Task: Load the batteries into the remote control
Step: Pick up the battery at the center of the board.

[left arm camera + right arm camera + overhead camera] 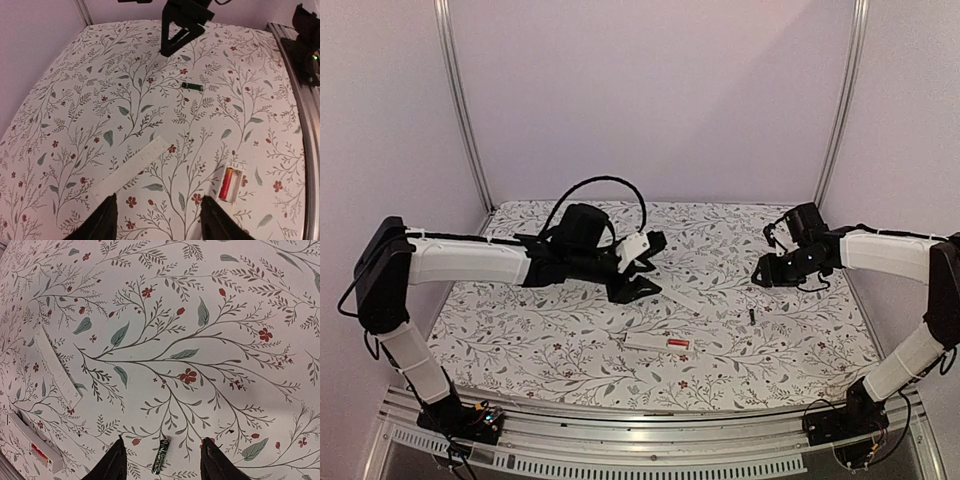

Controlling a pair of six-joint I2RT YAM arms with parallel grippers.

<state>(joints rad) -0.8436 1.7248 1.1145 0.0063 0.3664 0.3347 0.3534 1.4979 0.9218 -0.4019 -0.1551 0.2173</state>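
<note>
Remote control [650,342] on floral table [520,340], battery [751,316] nearby

Lying flat on floral worktop [520,330]: slim white plastic remote control [655,342], compartment open, holding 1 red-orange battery [226,183]; loose nearby, 1 dark cylindrical battery [160,456].

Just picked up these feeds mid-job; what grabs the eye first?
The remote control lies front-middle on the floral cloth, one red battery seated in its open bay. A dark battery lies loose to its right, framed between the open right gripper's fingers in the wrist view.

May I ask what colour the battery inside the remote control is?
The battery is red-orange, clearest in the left wrist view.
</note>
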